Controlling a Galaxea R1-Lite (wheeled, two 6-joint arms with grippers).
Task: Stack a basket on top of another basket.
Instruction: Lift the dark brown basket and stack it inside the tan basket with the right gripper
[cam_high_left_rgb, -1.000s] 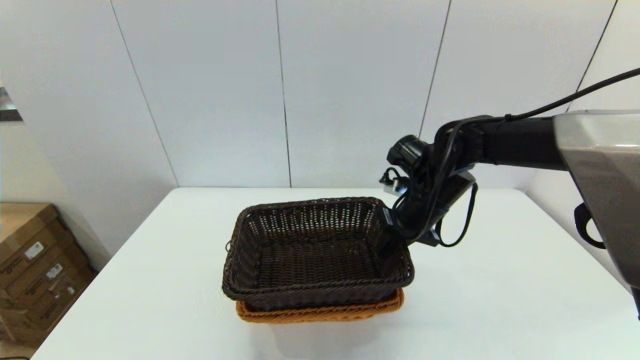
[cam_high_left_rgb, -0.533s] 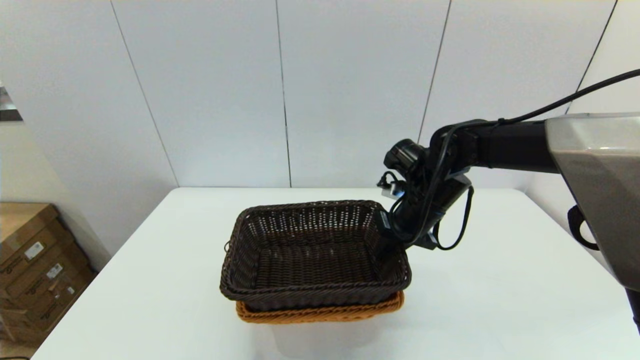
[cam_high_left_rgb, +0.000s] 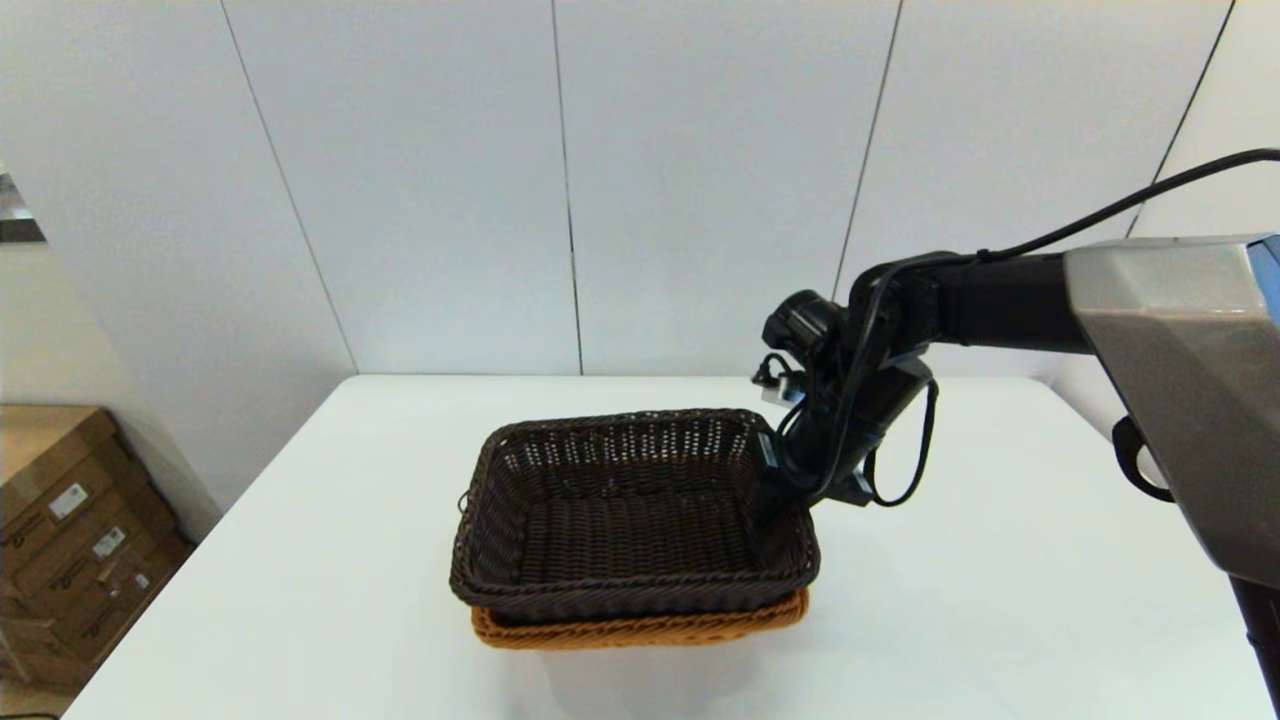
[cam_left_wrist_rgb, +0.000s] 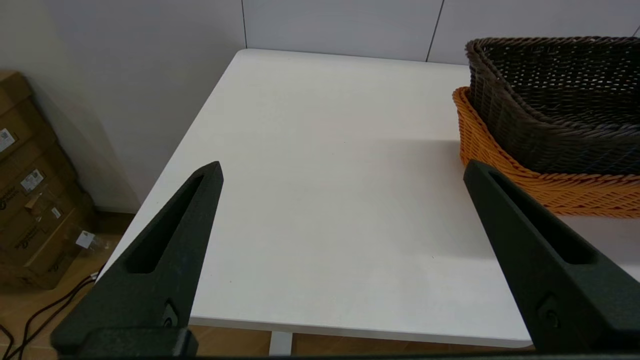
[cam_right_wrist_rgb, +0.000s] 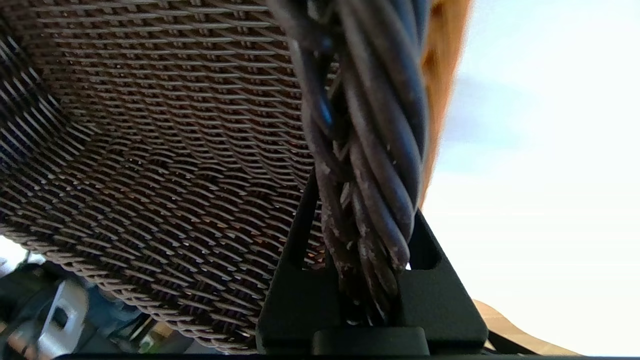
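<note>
Count: two baskets, two grippers, one white table (cam_high_left_rgb: 1000, 600).
Dark brown rectangular woven wicker basket (cam_high_left_rgb: 630, 520): nested in the orange-tan rectangular woven wicker basket (cam_high_left_rgb: 640, 628), table centre.
Right gripper (cam_high_left_rgb: 775, 490): at the dark basket's 3 o'clock rim, clenched on its braid.
Left gripper (cam_left_wrist_rgb: 340, 175): released, fingers spread, near the table's 9 o'clock edge, apart from the baskets.

Dark brown openwork woven basket (cam_high_left_rgb: 630, 520), orange-tan woven basket (cam_high_left_rgb: 640, 628), white table (cam_high_left_rgb: 1000, 580), black tool (cam_high_left_rgb: 775, 490).
</note>
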